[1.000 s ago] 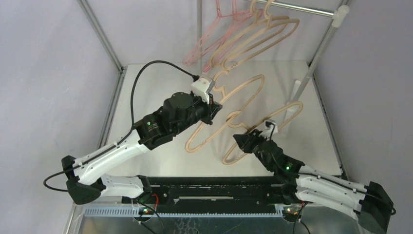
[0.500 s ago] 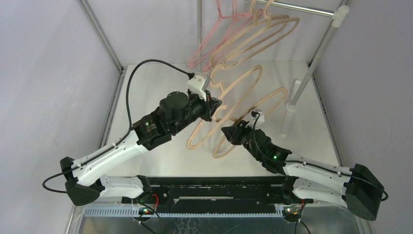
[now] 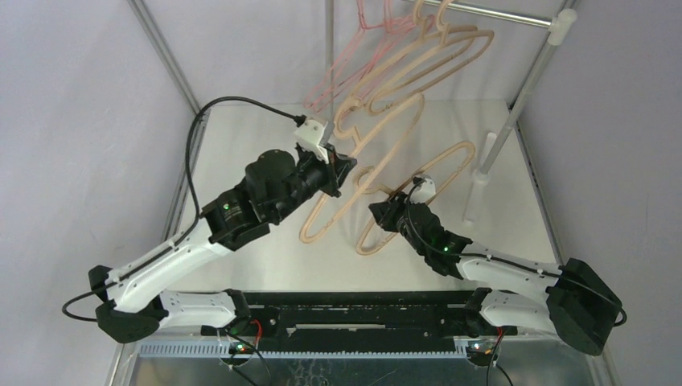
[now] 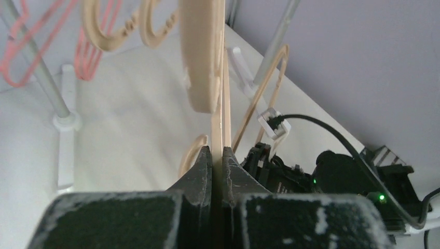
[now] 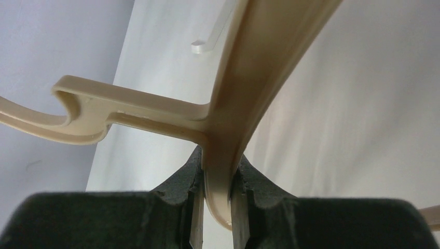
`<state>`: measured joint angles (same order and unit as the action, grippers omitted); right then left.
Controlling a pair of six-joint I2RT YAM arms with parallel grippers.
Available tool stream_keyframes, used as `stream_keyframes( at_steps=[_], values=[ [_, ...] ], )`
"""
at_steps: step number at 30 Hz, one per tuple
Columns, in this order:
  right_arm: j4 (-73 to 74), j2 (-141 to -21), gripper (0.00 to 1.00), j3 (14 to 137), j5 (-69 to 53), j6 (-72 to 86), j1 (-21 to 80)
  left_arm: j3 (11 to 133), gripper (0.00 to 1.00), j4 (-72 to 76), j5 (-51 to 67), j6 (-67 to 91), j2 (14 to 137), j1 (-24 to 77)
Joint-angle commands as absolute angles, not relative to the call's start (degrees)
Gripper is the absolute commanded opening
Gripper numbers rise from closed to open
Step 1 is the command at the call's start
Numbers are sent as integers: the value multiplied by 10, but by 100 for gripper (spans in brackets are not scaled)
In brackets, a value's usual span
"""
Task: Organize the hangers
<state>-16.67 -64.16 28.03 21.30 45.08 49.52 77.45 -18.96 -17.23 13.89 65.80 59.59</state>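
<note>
Nearer the rail point(image 3: 499, 14) than a second ago, our left end effector point(image 4: 217, 155) is clamped on a beige hanger point(image 4: 202, 52) below it; our right end effector point(image 5: 218, 176) grips a second hanger point(image 5: 264, 52) farther below. Mid-carry, we judge; next the hook must clear the rail.

A white tabletop point(image 3: 241, 137) sits boxed in by pale lilac walls point(image 3: 80, 121). Over its far side runs a silver rack bar point(image 3: 499, 14), ending on the right in a white connector point(image 3: 561, 26). From that connector a metal pole point(image 3: 523, 96) slants down to a white foot point(image 3: 480, 181) standing on the tabletop near its right edge. Another pole point(image 3: 329, 40) rises at the back centre, and a third point(image 3: 165, 56) runs along the left wall. A slotted white strip point(image 3: 354, 348) lines the near edge.
</note>
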Motion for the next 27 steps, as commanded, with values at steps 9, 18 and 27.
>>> stream_keyframes(
  at_steps=[9, 18, 27],
  values=[
    [-45, -478, 0, 262, 229, 411, 467, 710, 0, -159, -289, 105, 610, 538],
    [-37, -436, 0, 321, -14, 411, 369, 655, 0, -141, -286, 120, 601, 530],
    [-69, -478, 0, 433, -211, 450, 242, 639, 0, -135, -271, 128, 590, 530]
  ],
)
